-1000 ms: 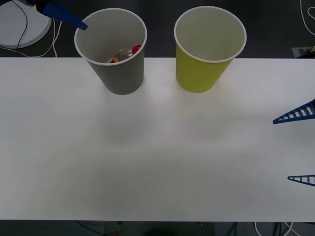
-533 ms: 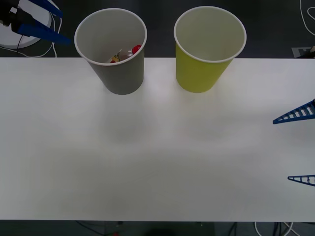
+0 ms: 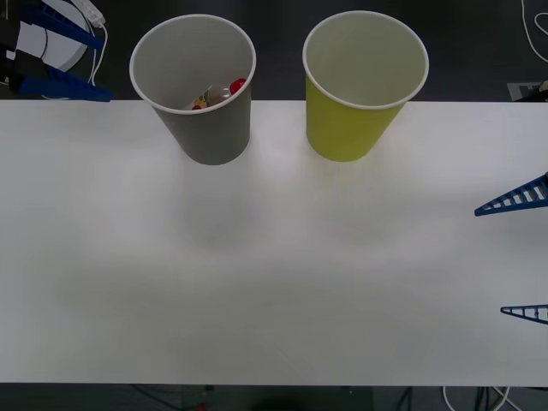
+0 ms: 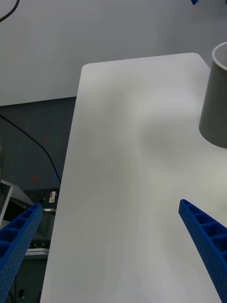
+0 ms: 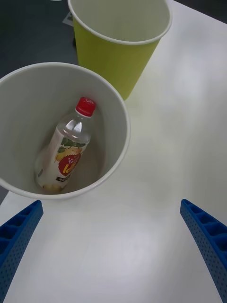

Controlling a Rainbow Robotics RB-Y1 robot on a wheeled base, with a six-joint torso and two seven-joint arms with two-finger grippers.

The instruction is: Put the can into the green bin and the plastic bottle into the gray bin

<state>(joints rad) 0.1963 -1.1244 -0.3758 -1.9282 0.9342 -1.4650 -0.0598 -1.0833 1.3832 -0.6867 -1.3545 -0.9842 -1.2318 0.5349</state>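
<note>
The plastic bottle (image 5: pixel 66 149) lies inside the gray bin (image 3: pixel 210 128) at the counter's (image 3: pixel 274 257) far edge, beside the green bin (image 3: pixel 351 128); the left gripper (image 3: pixel 58 53) hangs past the far left corner, fingers apart; the right gripper (image 3: pixel 522 257) sits at the right edge, fingers apart.

No readable text turned up anywhere. The plastic bottle (image 5: pixel 65 150), lying inside the gray bin (image 5: pixel 109 97) at the far left of the table, carried an orange-red label with a yellow mark and a dark strip beneath it, but its lettering was too small to make out
</note>
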